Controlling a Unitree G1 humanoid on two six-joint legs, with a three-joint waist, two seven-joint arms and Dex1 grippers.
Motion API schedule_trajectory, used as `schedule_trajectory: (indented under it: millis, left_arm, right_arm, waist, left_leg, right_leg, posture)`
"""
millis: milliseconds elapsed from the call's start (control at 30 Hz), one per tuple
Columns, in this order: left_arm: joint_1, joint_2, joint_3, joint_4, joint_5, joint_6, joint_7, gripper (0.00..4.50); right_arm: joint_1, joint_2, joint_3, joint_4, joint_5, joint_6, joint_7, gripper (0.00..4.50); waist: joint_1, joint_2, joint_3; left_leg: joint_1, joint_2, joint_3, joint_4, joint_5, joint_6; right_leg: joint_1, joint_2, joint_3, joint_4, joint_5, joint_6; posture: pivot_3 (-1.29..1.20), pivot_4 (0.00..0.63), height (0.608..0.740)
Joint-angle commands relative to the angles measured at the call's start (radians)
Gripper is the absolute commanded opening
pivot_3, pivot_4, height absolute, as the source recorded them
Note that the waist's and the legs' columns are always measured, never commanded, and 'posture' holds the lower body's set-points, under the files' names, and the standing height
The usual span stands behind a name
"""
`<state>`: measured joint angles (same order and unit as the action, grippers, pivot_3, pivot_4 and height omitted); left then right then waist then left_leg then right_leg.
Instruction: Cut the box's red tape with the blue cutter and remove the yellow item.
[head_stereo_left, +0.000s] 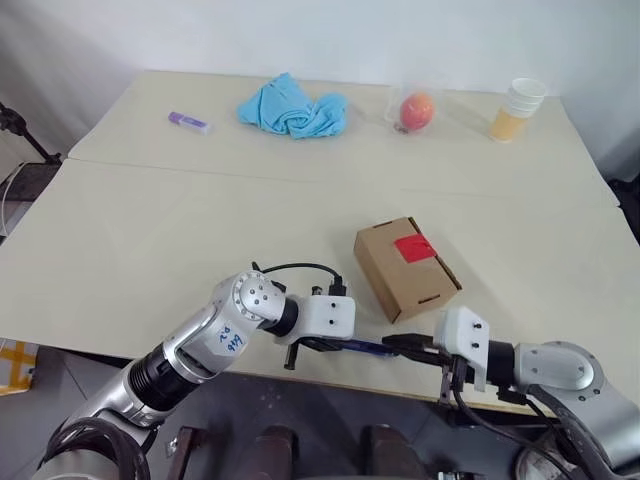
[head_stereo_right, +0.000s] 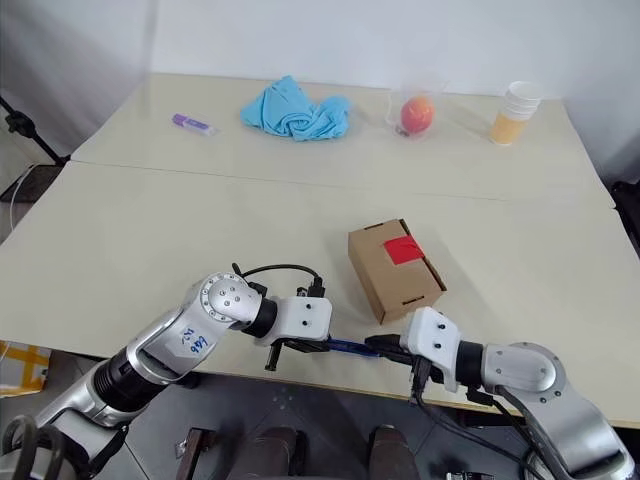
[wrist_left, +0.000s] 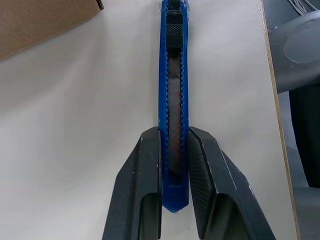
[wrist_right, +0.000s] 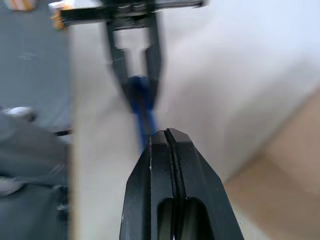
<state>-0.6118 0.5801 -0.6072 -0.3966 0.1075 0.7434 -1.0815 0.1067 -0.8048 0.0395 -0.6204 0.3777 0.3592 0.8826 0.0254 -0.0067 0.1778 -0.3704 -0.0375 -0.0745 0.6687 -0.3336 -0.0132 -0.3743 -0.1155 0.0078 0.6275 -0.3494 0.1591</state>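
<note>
The box (head_stereo_left: 405, 268) is a small brown carton, flaps closed, lying right of the table's middle with the red tape (head_stereo_left: 413, 248) on its top face. Just in front of it, over the table's front edge, the blue cutter (head_stereo_left: 360, 347) lies level between my two hands. My left gripper (wrist_left: 174, 137) is shut on the cutter's rear end, and the blade slider points away toward the right hand. At the cutter's other end sits my right gripper (wrist_right: 167, 132), its fingers pressed together with nothing between them. The yellow item is beside the table, near the floor on the left.
Along the far edge of the table (head_stereo_left: 150, 230) lie a purple stick (head_stereo_left: 188, 122), a crumpled blue cloth (head_stereo_left: 293, 107), an orange-red fruit in a clear cup (head_stereo_left: 416, 110) and a stack of paper cups (head_stereo_left: 518, 108). Both hands hang at the table's front edge.
</note>
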Motion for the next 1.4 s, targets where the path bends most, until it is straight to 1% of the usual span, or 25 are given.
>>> schedule_trajectory:
  millis: [33,167,367,533,667,967,1067,1200,1400]
  left_arm:
    - [0.002,-0.002,-0.020,0.019,0.015,0.001,0.021,0.41]
    - [0.002,0.003,-0.018,0.016,0.013,-0.001,0.015,0.41]
    - [0.002,0.009,-0.017,0.014,0.012,0.000,0.013,0.41]
    - [0.005,0.015,-0.014,0.006,0.011,0.007,0.013,0.41]
    - [0.005,0.015,-0.015,0.004,0.008,0.007,0.014,0.41]
    - [0.008,0.020,-0.014,0.001,0.007,0.000,0.017,0.41]
    - [0.010,0.015,-0.014,0.001,0.005,0.001,0.021,0.41]
    - [0.009,0.005,-0.019,0.008,0.006,-0.003,0.026,0.41]
    - [0.012,0.000,-0.019,0.016,0.004,-0.018,0.027,0.41]
  right_arm:
    - [-0.013,0.006,0.022,0.001,-0.030,0.011,-0.018,0.02]
    - [-0.035,0.007,0.045,0.052,-0.079,0.006,-0.031,0.02]
    - [-0.028,-0.001,0.065,0.098,-0.110,-0.012,0.001,0.02]
    - [-0.012,-0.020,0.096,0.121,-0.153,-0.098,0.048,0.02]
    - [-0.046,0.023,0.105,0.150,-0.145,-0.043,0.018,0.02]
    - [-0.097,0.067,0.162,0.171,-0.145,-0.024,0.037,0.02]
    - [-0.126,0.081,0.197,0.186,-0.165,-0.011,0.035,0.02]
    - [-0.189,0.131,0.252,0.203,-0.179,0.033,0.016,0.02]
    - [-0.198,0.151,0.258,0.195,-0.170,0.044,0.008,0.02]
  waist:
    - [0.000,0.000,0.000]
    - [0.001,0.000,0.000]
    - [0.000,0.000,0.000]
    - [-0.001,0.000,0.000]
    - [-0.003,0.000,0.000]
    - [-0.003,0.000,-0.001]
    - [-0.003,-0.001,-0.001]
    - [-0.003,0.000,-0.002]
    - [-0.002,-0.001,-0.002]
  left_leg:
    - [0.000,0.000,0.000,0.000,0.000,0.000]
    - [0.000,0.000,0.000,0.000,0.000,0.000]
    - [0.000,0.000,0.000,0.000,0.000,0.000]
    - [0.000,-0.001,0.000,0.000,0.000,0.000]
    - [0.001,0.000,0.000,0.000,0.000,0.000]
    - [0.001,0.000,0.000,0.000,0.002,0.000]
    - [0.001,0.000,0.000,0.000,0.002,0.000]
    - [0.001,0.000,0.000,0.000,0.002,-0.001]
    - [0.001,0.000,0.000,0.000,0.002,-0.001]
  right_leg:
    - [0.000,0.000,0.000,0.000,0.000,0.000]
    - [0.000,0.000,0.000,0.000,0.000,0.000]
    - [0.000,0.000,0.000,0.000,0.000,0.000]
    - [0.000,0.000,0.000,0.000,0.000,0.000]
    - [0.000,0.000,0.000,0.000,0.000,0.000]
    - [0.000,0.000,0.000,0.000,0.001,0.000]
    - [0.000,0.000,0.000,0.000,0.001,0.000]
    - [0.000,0.000,0.000,0.000,0.001,0.000]
    - [0.000,0.000,0.000,0.000,0.002,-0.001]
  posture:
    - [0.00,0.150,0.740]
    - [0.00,0.150,0.740]
    - [0.00,0.150,0.740]
    - [0.00,0.150,0.740]
    - [0.00,0.150,0.740]
    - [0.00,0.150,0.740]
    - [0.00,0.150,0.740]
    - [0.00,0.150,0.740]
    - [0.00,0.150,0.740]
